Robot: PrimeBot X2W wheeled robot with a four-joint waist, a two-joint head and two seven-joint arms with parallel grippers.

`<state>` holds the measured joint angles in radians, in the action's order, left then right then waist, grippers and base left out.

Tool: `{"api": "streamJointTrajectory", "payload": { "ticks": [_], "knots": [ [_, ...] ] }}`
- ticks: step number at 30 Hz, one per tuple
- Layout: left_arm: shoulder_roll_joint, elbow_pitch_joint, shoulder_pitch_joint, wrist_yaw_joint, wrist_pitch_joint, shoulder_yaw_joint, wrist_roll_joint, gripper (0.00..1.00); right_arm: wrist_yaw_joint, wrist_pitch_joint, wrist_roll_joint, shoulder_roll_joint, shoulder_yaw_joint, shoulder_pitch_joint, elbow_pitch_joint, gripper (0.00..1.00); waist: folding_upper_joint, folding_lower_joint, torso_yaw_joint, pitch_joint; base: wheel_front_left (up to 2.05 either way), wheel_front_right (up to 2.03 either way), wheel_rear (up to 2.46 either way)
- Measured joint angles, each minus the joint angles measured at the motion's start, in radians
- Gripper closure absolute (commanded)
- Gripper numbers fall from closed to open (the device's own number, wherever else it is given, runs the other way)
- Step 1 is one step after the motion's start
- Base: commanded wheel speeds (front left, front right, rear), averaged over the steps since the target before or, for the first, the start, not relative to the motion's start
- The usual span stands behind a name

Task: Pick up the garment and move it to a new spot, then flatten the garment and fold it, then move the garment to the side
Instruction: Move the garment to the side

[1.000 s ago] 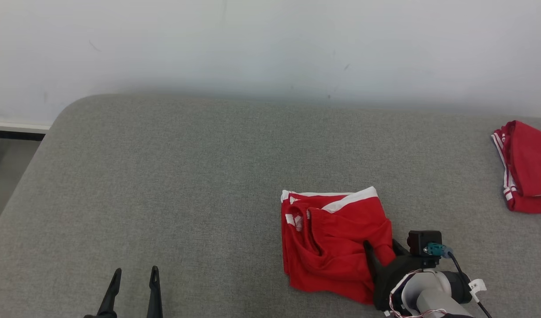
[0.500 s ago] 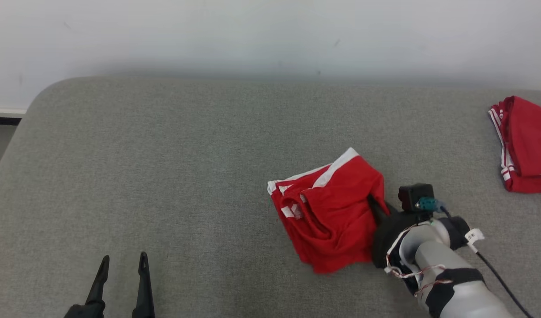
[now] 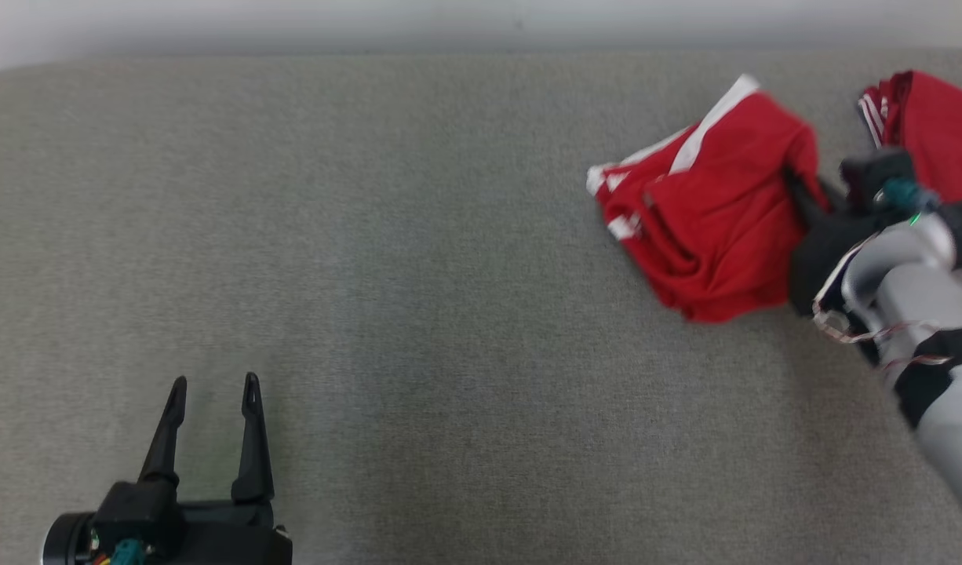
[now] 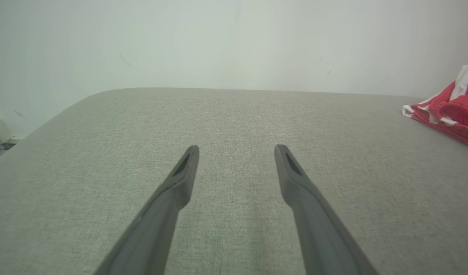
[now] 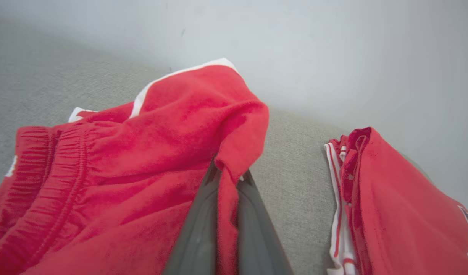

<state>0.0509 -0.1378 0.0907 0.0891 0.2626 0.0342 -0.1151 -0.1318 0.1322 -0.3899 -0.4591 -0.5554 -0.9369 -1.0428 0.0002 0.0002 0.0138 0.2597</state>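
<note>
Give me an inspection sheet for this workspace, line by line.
Surface: grey pad, woven cover.
Job's things: red garment, bunched, one fold pinched at its right side.
Clutter: second garment, red with striped trim, lying to the right, apart from the first.
Grippers: left gripper open, holding nothing, over the pad; right gripper shut on the garment.
Cables: thin wires looped on the right forearm.
Surroundings: pale wall behind the pad.
</note>
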Motion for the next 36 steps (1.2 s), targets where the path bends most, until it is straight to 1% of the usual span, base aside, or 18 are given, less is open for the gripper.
{"api": "streamJointTrajectory", "payload": {
  "ticks": [7, 11, 20, 25, 30, 36],
  "knots": [
    [-0.001, 0.035, 0.049, 0.012, 0.000, -0.013, 0.018, 0.00, 0.000, -0.037, -0.039, -0.151, -0.068, -0.125, 0.078, 1.00, 0.0000, 0.0000, -0.049, 0.098, 0.00, 0.00, 0.00],
    [0.003, 0.063, 0.070, 0.018, 0.000, -0.016, 0.033, 0.00, 0.000, -0.061, -0.060, -0.233, -0.083, -0.187, 0.125, 1.00, 0.0000, 0.0000, -0.080, 0.153, 0.00, 0.00, 0.00],
    [0.014, 0.150, 0.084, 0.026, 0.000, -0.021, 0.063, 0.00, 0.000, -0.127, -0.103, -0.377, -0.136, -0.255, 0.232, 1.00, 0.0000, -0.0001, -0.159, 0.248, 0.00, 0.00, 0.00],
    [0.027, 0.229, 0.082, 0.027, 0.000, -0.027, 0.073, 0.00, 0.000, -0.153, -0.118, -0.457, -0.132, -0.278, 0.263, 1.00, 0.0000, -0.0001, -0.198, 0.303, 0.00, 0.00, 0.00],
    [0.046, 0.287, 0.088, 0.030, 0.000, -0.049, 0.087, 0.00, 0.000, -0.158, -0.117, -0.485, -0.103, -0.305, 0.262, 1.00, -0.0001, -0.0003, -0.225, 0.347, 0.00, 0.00, 0.00],
    [0.069, 0.334, 0.103, 0.033, 0.001, -0.066, 0.095, 0.00, 0.000, -0.165, -0.088, -0.487, -0.075, -0.328, 0.248, 1.00, -0.0002, -0.0004, -0.255, 0.399, 0.00, 0.00, 0.00]
  ]
}}
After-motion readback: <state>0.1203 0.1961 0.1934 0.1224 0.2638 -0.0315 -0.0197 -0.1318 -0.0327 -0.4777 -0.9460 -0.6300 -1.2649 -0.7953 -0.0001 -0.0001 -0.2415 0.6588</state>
